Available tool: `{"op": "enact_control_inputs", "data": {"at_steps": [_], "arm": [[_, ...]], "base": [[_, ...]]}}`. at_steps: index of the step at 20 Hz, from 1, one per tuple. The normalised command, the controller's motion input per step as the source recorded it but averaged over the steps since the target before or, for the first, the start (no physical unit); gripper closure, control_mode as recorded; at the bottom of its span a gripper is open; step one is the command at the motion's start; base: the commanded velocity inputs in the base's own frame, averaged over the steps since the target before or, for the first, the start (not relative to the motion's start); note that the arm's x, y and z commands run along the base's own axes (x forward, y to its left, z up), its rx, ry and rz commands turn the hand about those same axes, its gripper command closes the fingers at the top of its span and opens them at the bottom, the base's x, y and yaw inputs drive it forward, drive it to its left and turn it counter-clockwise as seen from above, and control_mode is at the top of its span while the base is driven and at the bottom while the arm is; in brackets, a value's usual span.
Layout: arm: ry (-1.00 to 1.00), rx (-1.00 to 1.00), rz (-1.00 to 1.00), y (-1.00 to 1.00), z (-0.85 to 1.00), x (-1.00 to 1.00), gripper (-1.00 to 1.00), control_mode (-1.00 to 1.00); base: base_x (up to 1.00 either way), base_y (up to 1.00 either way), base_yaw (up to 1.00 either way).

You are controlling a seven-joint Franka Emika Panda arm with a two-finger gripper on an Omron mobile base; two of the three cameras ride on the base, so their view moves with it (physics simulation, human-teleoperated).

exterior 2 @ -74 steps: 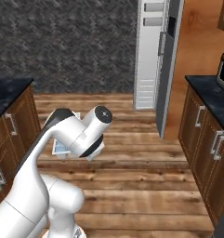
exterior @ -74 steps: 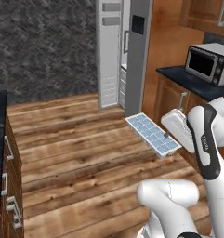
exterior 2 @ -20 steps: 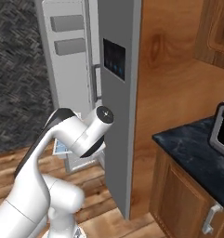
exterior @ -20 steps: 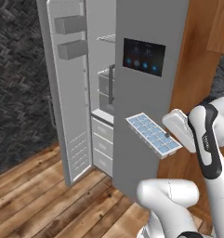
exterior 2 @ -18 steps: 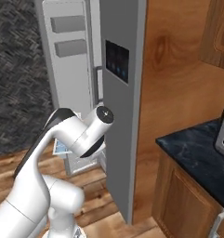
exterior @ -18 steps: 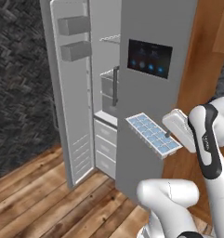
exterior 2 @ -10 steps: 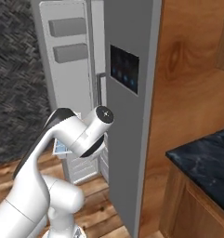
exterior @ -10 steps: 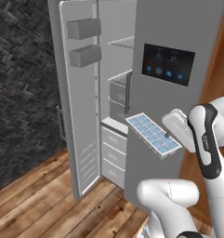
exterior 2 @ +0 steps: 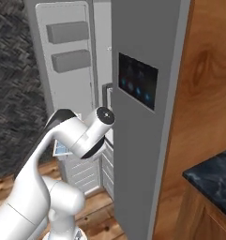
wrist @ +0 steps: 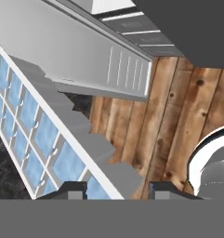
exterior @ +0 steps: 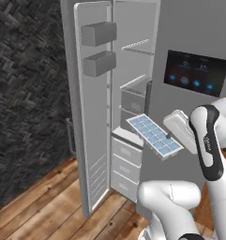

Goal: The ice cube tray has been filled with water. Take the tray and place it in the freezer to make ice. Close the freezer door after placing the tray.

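The ice cube tray is riding in the air just in front of the open freezer, level with the ledge above the lower drawers. The water is showing as pale blue squares in the grid, and the tray is sitting close to flat in the left base view. In the hand view the tray is running diagonally away from the fingers, with one finger tip at its near end and the other standing clear of it to the side.

The gripper is holding the tray by its near short end; the fingers are clamped on that end and nothing else is supporting it.

The freezer door is standing swung wide to the left, its two bins facing the arm. The refrigerator's right half with the dark display panel is standing shut just beside the arm's elbow.

Judgement: the carry step is in hand; placement is not yet done and the door is waiting to be closed. The next move is calling for a forward reach into the compartment, keeping the tray level so the water is not spilling, and aiming at a free shelf or the ledge. Clearance past the right-hand door's edge looks tight. Releasing comes only once the tray is resting on a surface.
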Motion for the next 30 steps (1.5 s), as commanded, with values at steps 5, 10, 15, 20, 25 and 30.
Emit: {"op": "enact_control_inputs", "data": {"at_steps": [5,10,15,20,25,30], "arm": [[0.0,0.0,0.0,0.0,0.0,0.0,1.0,1.0],[0.0,0.0,0.0,0.0,0.0,0.0,1.0,1.0],[0.0,0.0,0.0,0.0,0.0,0.0,1.0,1.0],[0.0,0.0,0.0,0.0,0.0,0.0,1.0,1.0],[0.0,0.0,0.0,0.0,0.0,0.0,1.0,1.0],[0.0,0.0,0.0,0.0,0.0,0.0,1.0,1.0]], "base": [[0.68,0.0,-0.15],[0.67,0.01,-0.17],[0.54,0.15,-0.18],[0.17,0.17,-0.15],[0.04,0.06,-0.18],[0.28,0.34,-0.25]]}}
